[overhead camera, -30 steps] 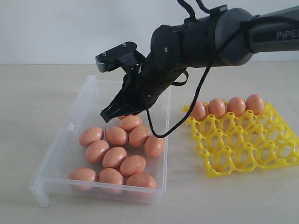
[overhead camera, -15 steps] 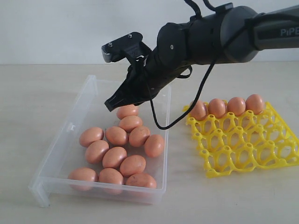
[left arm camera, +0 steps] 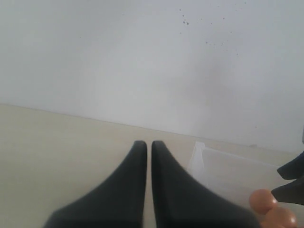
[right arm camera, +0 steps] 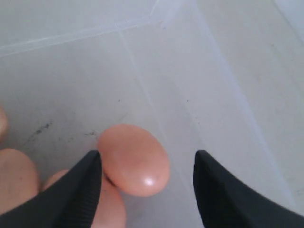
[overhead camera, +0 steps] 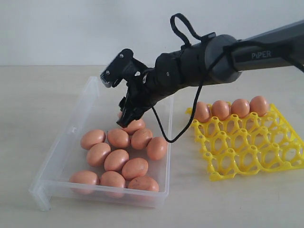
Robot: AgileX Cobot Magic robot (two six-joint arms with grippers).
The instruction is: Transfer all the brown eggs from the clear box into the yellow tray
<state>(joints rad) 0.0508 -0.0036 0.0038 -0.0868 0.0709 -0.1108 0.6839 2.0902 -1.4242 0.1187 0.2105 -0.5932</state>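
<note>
Brown eggs (overhead camera: 116, 160) are the load here, and 1 target egg (right arm camera: 135, 159) lies on the floor of the clear box (overhead camera: 61, 147), between the parted jaws of the right gripper (overhead camera: 123, 121). The jaws stand wide apart and hold nothing. The target egg is off-centre in the gap. It sits just beside 1 finger (right arm camera: 71, 194), perhaps touching it, with plain space to the other finger. It also rests against at least 1 neighbouring egg.

Around it, at least 11 eggs lie loose in the box, crowded toward the box wall nearest the exterior camera. Beside the box, on the side the right arm reaches from, stands the yellow tray (overhead camera: 247, 156). 4 eggs sit in its far row and the other cups are unfilled. Outside the box, near 1 of its corners, the left gripper (left arm camera: 146, 145) has its fingers pressed together, empty.

To do this pick well, the gripper likely needs to shift sideways so the target egg sits midway between the jaws. It should then sink until the pads face the egg's widest part and close softly. A smooth, rounded shell may squirt out or crack under a hard or lopsided squeeze. A straight lift above the box wall, before any move toward the tray, should spare the neighbours.
</note>
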